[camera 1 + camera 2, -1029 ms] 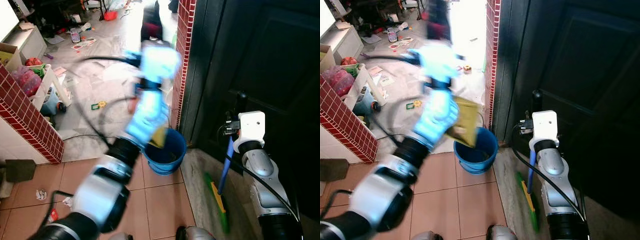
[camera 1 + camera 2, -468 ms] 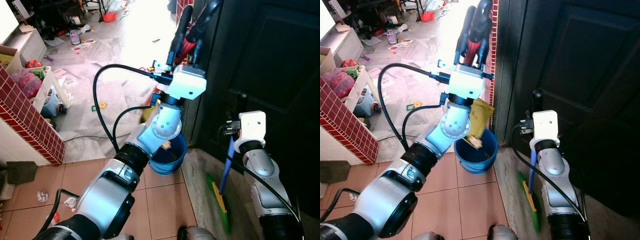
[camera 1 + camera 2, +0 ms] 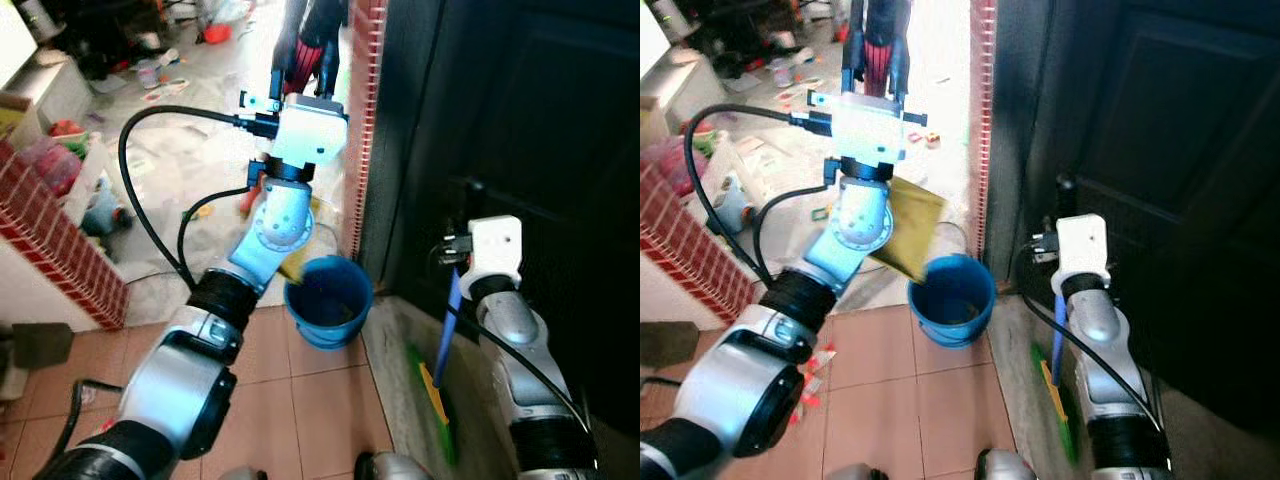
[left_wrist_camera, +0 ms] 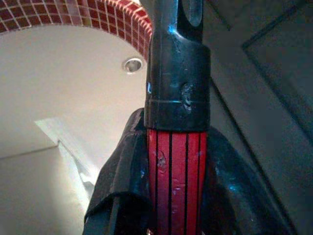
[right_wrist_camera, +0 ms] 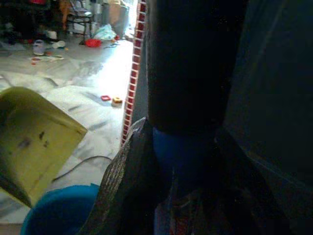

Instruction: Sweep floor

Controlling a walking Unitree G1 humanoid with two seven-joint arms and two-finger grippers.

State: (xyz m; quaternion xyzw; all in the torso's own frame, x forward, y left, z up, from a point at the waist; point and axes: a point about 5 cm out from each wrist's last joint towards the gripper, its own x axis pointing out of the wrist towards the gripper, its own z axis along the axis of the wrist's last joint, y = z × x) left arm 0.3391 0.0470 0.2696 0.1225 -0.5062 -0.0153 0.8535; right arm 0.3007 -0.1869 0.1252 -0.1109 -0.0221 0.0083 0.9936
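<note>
Upper centre of the frame, the left claw (image 3: 308,45) is raised and clamped on a red handle (image 4: 177,186) with a black end; both fingers (image 4: 122,191) press its sides. The yellow dustpan (image 3: 908,228) hangs tilted below that wrist, just above the blue bucket (image 3: 952,298), which stands on the tiled floor (image 3: 880,400) at frame centre. At right, before the dark door (image 3: 1160,150), the right claw (image 5: 183,161) grips the blue broom handle (image 3: 452,320); its green head (image 3: 433,395) rests on the floor at lower right. Toys and litter (image 3: 160,75) lie at upper left
</note>
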